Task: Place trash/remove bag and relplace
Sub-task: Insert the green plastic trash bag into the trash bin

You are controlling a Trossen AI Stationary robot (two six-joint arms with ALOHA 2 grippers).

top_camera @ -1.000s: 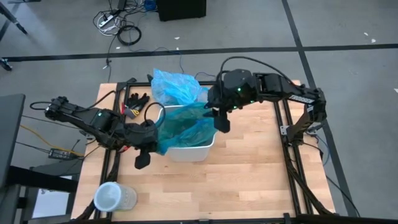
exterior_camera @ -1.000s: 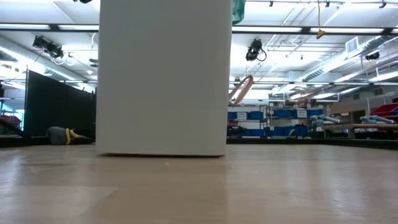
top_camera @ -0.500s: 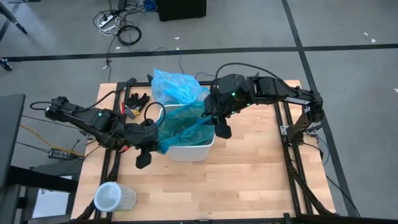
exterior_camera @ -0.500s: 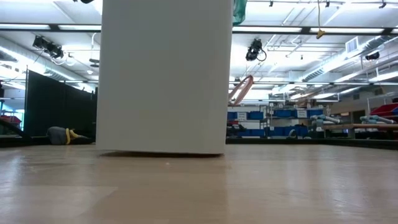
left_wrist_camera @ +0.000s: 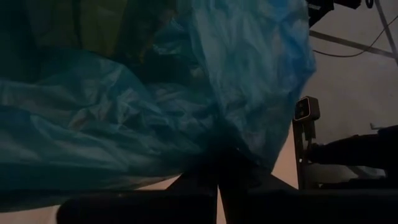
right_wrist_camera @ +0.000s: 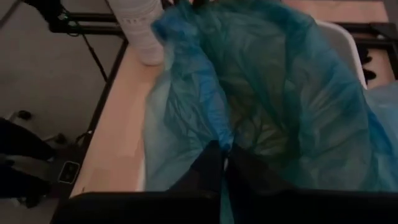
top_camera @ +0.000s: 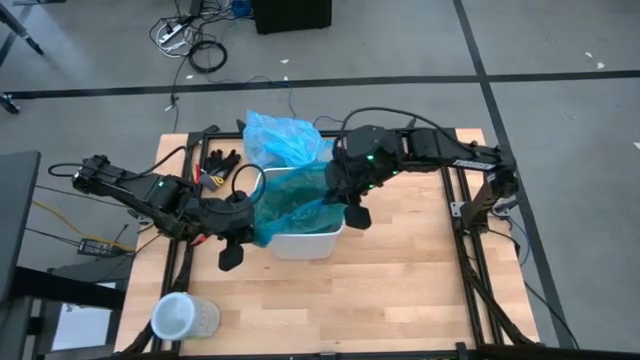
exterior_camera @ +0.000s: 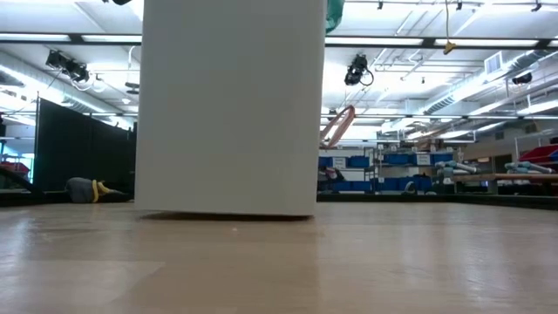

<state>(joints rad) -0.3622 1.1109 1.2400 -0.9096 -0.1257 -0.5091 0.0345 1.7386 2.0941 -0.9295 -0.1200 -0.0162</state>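
Observation:
A white bin (top_camera: 305, 238) stands mid-table; in the low view its wall (exterior_camera: 231, 105) fills the middle. A teal-green plastic bag (top_camera: 295, 200) sits in the bin's mouth and spills over its rim. My left gripper (top_camera: 252, 222) is shut on the bag at the bin's left side. My right gripper (top_camera: 340, 198) is shut on it at the right side. The light sky-blue bag (top_camera: 285, 140) lies crumpled on the table behind the bin, touching its far rim. The trash is out of view. My left gripper pinches a bunched fold of the teal-green bag's left part (left_wrist_camera: 219, 148) between its two fingers, coming slanting down from the table's left. The plastic billows slack beyond the fingers. My right gripper pinches the bag's gathered right edge (right_wrist_camera: 222, 144) between its fingers, slanting down from the table's right. The bag spreads beyond it into the bin's mouth.
Black gloves (top_camera: 220, 160) lie at the table's far left, beside the light blue bag. A clear round container (top_camera: 182, 317) stands at the near left corner. Bare wooden tabletop (top_camera: 400, 280) stretches right of and in front of the bin.
My right gripper has moved a little down and toward the table's left and near edge, rolled slightly, and shut on the teal-green bag's right edge. The bag's right part is now gathered at its fingers. My left gripper has kept still.

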